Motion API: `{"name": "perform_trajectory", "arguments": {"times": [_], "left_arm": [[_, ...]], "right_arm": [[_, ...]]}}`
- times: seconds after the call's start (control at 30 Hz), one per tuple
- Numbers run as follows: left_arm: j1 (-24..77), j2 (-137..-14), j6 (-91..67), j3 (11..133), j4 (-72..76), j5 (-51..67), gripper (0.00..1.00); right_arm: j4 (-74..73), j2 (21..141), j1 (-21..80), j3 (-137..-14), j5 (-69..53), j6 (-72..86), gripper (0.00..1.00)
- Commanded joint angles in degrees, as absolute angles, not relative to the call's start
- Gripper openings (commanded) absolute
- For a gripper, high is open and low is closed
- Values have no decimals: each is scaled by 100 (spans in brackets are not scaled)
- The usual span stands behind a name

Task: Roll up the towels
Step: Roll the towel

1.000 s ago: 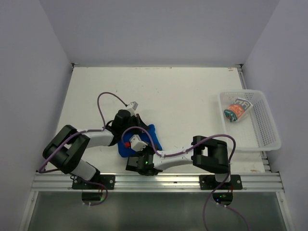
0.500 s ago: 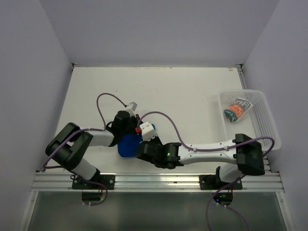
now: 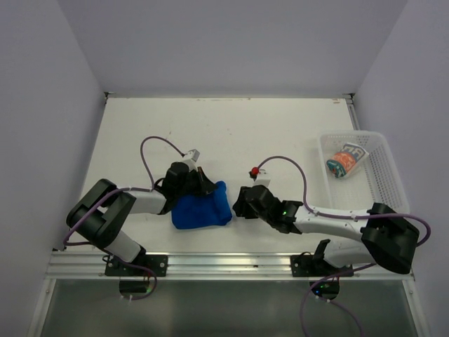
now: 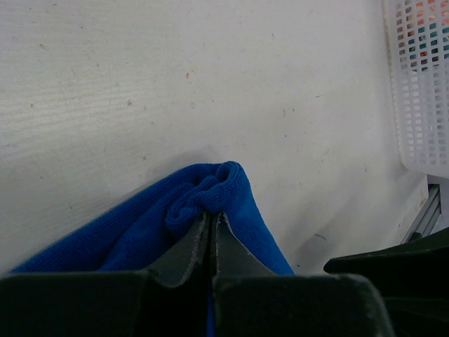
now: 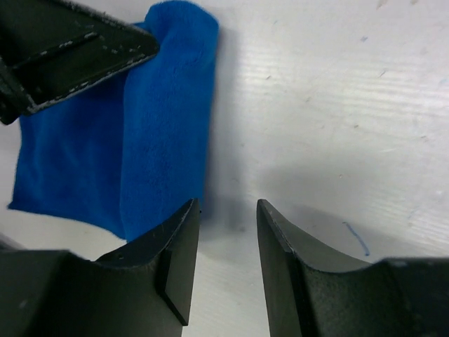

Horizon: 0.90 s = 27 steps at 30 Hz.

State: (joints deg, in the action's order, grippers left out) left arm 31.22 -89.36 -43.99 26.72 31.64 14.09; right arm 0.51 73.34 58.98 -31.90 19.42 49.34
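Observation:
The blue towel (image 3: 202, 205) lies loosely folded on the table near the front left. My left gripper (image 3: 209, 187) is shut on a bunched fold at its far right corner; the left wrist view shows the tips (image 4: 212, 214) pinching the blue cloth (image 4: 238, 193). My right gripper (image 3: 239, 203) is open and empty, low over the table just right of the towel's edge (image 5: 168, 133), its jaws (image 5: 228, 207) over bare table. The patterned towel (image 3: 346, 161) lies rolled in the white mesh basket (image 3: 351, 137).
The basket stands at the right edge of the table, also seen in the left wrist view (image 4: 414, 140). The left gripper's fingers (image 5: 77, 49) show at the top left of the right wrist view. A wall encloses the table on three sides.
My right arm has swung from over the blue towel out to the right and now sits off its right edge, open. The towel has kept about the same shape.

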Motion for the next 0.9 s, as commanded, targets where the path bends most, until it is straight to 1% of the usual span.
{"name": "perform_trajectory", "arguments": {"times": [0.0, 0.27, 0.6, 0.87], "left_arm": [[3041, -9000, -4201, 2514, 2804, 1020, 0], [3041, -9000, -4210, 2487, 2813, 1037, 0], [3041, -8956, -4219, 2426, 2830, 1037, 0], [3041, -8886, -4315, 2329, 2848, 984, 0]], "right_arm": [[1308, 7339, 5836, -3059, 1196, 5414, 43], [1837, 7550, 5766, -2865, 976, 5678, 46], [2039, 8147, 5774, -2813, 826, 5713, 46], [1960, 8498, 5774, -2935, 809, 5414, 44]]}}
